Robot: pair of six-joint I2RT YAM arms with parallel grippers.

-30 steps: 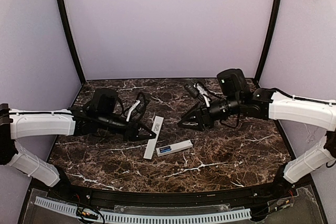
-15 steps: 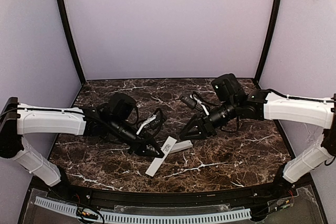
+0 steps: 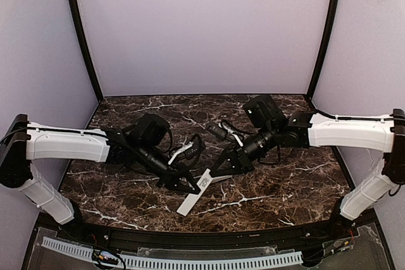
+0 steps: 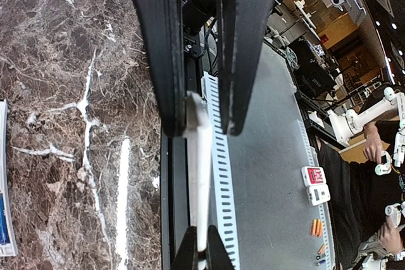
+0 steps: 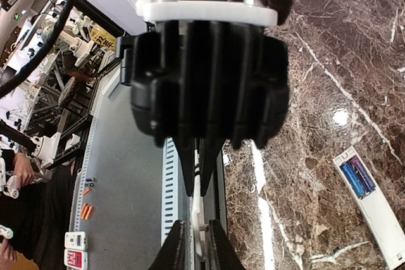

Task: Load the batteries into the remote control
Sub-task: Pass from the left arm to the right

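The remote control's cover, a slim white stick, is tilted at the table's front centre. My left gripper [image 3: 192, 187] is shut on it from the left; in the left wrist view the cover [image 4: 199, 175] runs edge-on between the fingers of that gripper [image 4: 197, 248]. My right gripper [image 3: 216, 170] is at its far end. In the right wrist view that gripper [image 5: 195, 238] is open around the stick's thin edge [image 5: 200, 210]. Two blue batteries [image 5: 355, 176] sit in the white remote [image 5: 380, 213] lying on the marble. The remote also shows at the left wrist view's left edge [image 4: 3, 219].
The dark marble table [image 3: 285, 188] ends at a black front rail with a white perforated strip [image 3: 190, 260] just below the grippers. Purple walls [image 3: 202, 30] and black posts [image 3: 82, 36] close in the back and sides.
Both grippers moved in towards the front centre. The left one carried the remote's cover forward and swung it diagonal. The right one came down onto its far end, partly hiding the remote in the top view.
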